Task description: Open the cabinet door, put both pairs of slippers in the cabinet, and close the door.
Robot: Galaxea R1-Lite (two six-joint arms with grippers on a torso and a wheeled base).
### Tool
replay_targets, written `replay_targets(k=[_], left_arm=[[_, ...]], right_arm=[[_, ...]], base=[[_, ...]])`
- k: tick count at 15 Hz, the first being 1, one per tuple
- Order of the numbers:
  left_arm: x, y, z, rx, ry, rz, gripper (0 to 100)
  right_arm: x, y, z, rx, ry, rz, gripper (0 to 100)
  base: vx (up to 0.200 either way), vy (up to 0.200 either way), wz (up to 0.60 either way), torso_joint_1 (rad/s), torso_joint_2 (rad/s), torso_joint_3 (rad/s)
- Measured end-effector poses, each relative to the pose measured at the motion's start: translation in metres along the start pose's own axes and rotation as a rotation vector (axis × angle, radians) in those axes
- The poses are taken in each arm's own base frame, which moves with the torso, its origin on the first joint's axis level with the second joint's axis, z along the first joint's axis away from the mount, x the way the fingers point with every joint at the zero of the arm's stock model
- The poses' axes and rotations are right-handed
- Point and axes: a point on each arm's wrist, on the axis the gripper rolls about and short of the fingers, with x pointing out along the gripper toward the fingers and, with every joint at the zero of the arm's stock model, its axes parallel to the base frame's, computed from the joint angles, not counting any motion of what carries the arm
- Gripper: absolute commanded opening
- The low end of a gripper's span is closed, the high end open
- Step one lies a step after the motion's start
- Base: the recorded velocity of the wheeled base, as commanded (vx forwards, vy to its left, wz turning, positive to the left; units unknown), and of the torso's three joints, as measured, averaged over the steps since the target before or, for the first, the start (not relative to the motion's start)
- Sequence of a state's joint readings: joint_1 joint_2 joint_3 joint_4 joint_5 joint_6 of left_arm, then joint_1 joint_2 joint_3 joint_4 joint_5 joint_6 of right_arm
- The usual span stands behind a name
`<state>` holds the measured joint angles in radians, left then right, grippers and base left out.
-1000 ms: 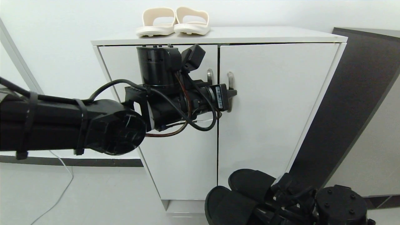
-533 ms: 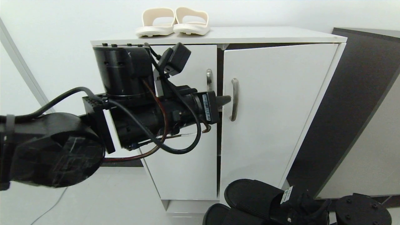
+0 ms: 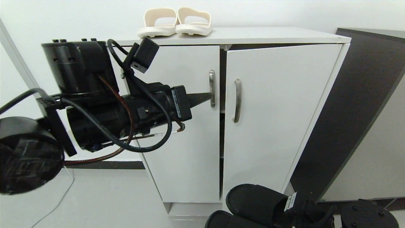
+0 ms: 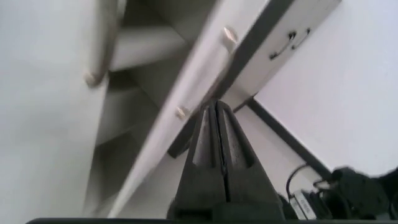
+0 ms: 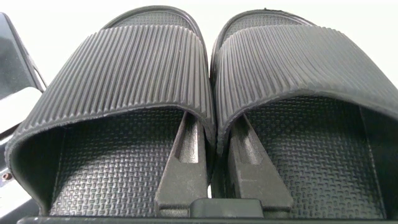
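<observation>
We are holding the left gripper level in front of the cabinet. Its fingers are pressed together with nothing between them, and the tip is lying just beside the left door's handle. We cannot say whether it is touching that handle, because the head view is flattening the gap.

The right door is standing slightly ajar, with a dark slit showing along its inner edge and above it, while the left door is sitting flush. We are judging the opening step only partly done. The gap is looking too narrow for slippers, so the right door's handle, just past the tip, is probably needing another pull.

Below the cabinet's right door, the right gripper is carrying the black slippers. Its fingers are reaching one into each slipper and clamping the touching inner walls together, which is why the pair is hanging as one bundle, ready for going in. The cream slippers are resting side by side on top of the cabinet, toward its left end, waiting their turn.
</observation>
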<state>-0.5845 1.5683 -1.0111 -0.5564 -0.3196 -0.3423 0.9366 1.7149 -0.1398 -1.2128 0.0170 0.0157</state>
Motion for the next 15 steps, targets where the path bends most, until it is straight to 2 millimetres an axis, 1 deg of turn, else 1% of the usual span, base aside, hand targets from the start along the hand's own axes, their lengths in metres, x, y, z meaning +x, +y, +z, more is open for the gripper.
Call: replay_targets(k=[2,5,11,15], left_arm=[[0.011,0.014,0.007,0.001,-0.025,0.024,0],[0.024,0.022,0.01,0.0,-0.031,0.03,0],[0.045,0.02,0.015,0.008,-0.04,0.004,0],[0.058,0.015,0.01,0.007,-0.029,-0.022,0]], right_arm=[[0.0,0.0,0.0,-0.006,0.001,0.001,0],[0.001,0.002,0.001,-0.032,-0.002,0.008,0],[0.001,0.003,0.0,-0.034,0.001,0.012,0],[0.0,0.005,-0.001,-0.036,0.004,0.023,0]], base=[[0.0,0.0,0.0,0.0,0.0,0.0],[0.0,0.0,0.0,0.0,0.0,0.0],[0.0,0.0,0.0,0.0,0.0,0.0],[0.0,0.0,0.0,0.0,0.0,0.0]])
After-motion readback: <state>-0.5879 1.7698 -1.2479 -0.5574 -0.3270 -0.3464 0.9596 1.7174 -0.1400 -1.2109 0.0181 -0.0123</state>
